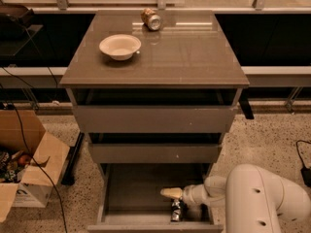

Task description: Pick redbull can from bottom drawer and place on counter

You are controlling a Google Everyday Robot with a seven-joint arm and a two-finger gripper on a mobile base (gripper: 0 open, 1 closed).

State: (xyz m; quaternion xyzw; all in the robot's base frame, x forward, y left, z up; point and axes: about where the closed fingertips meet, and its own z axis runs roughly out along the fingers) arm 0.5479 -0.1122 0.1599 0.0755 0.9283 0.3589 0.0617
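The cabinet (155, 119) stands at centre with all three drawers pulled out to some degree. The robot arm (262, 200), a bulky white housing, is at 4 o'clock from the cabinet and reaches into it from the right. The tabletop (194, 52), which is the counter named in the task, is glossy and carries two items: a white bowl (120, 46) at 10 o'clock and an orange-tan can (151, 19) lying on its side at 12 o'clock near the far edge. The right half is bare. The bottom drawer (136, 193) is extended furthest. A cardboard box (29, 174) sits on the floor at 8 o'clock. The gripper (171, 194) is inside the bottom drawer, towards its right side; whether it is open or closed cannot be told. The redbull can (176, 211) is on the drawer floor at 5 o'clock, close to the front wall and just beside the gripper, at 6 o'clock from it; contact cannot be confirmed, nor whether the can is upright. Handling judgement: the can is light, thin-walled and smooth, so it will slip or topple under a glancing push and dent under excess force. Take hold across the middle of the cylindrical body, not at the rim.
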